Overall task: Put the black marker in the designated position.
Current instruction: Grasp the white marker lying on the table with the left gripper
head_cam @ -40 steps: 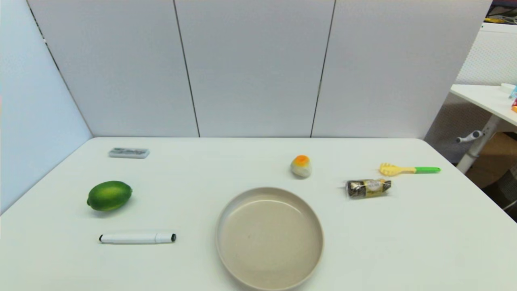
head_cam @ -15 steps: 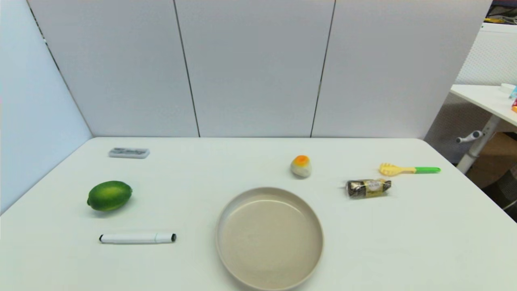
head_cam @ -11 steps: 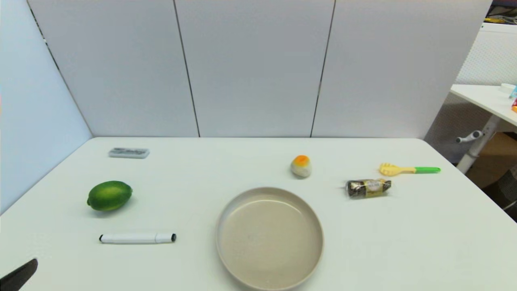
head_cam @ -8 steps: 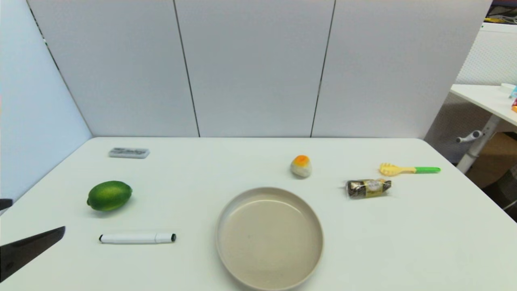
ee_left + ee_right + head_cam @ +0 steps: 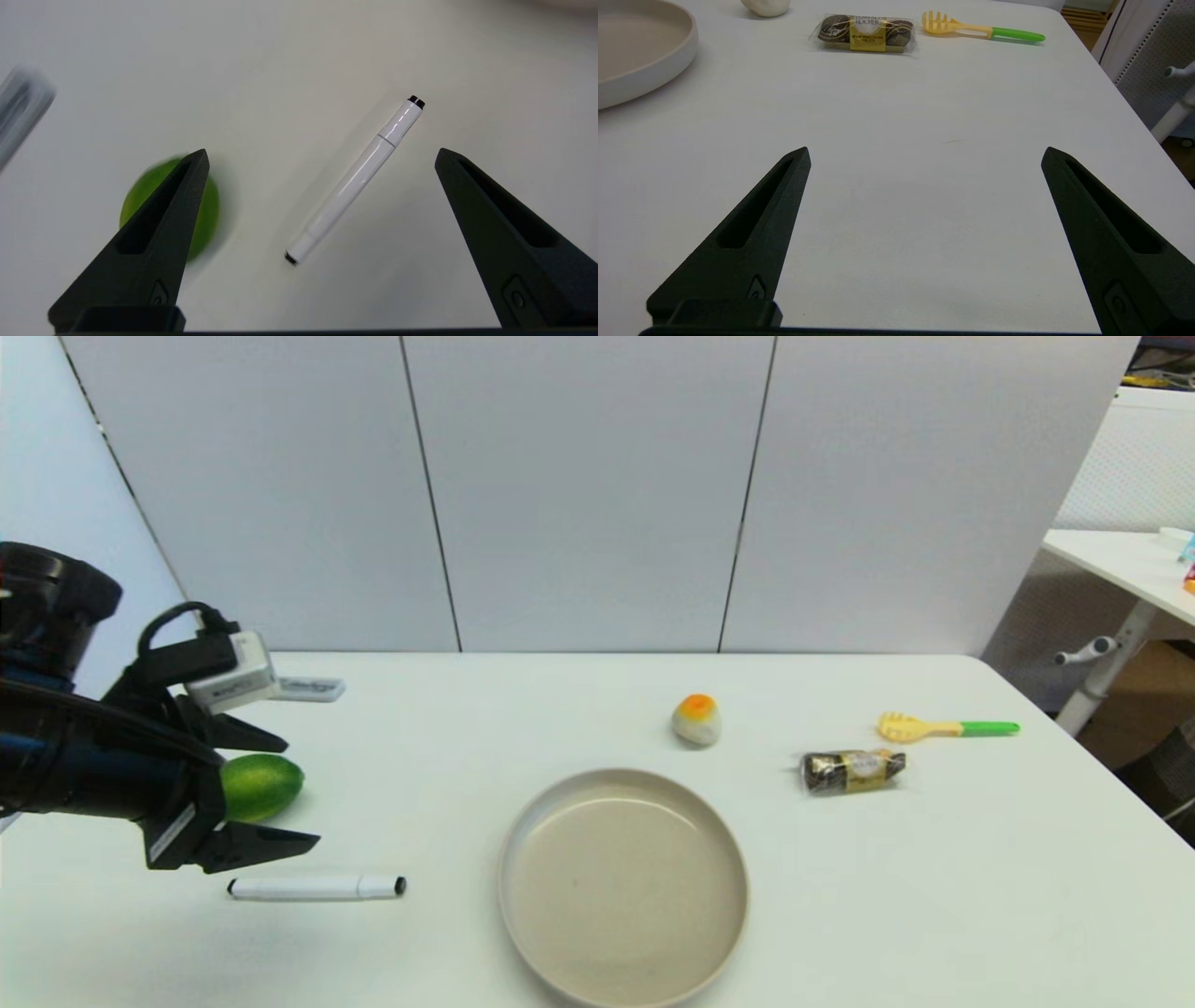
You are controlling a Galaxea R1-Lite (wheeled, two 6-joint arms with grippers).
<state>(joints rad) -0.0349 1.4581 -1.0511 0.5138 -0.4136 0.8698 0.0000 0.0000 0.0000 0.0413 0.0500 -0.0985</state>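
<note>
- Counting: one black marker [image 5: 316,888], one lime [image 5: 264,786], one plate [image 5: 624,885].
- Left gripper [image 5: 301,793], absent before, now above marker, fingers spread apart.
- Right gripper [image 5: 924,154] fingers apart too.

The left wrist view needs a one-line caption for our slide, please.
Open left gripper above the black marker lying on the white table, lime beside it.
</note>
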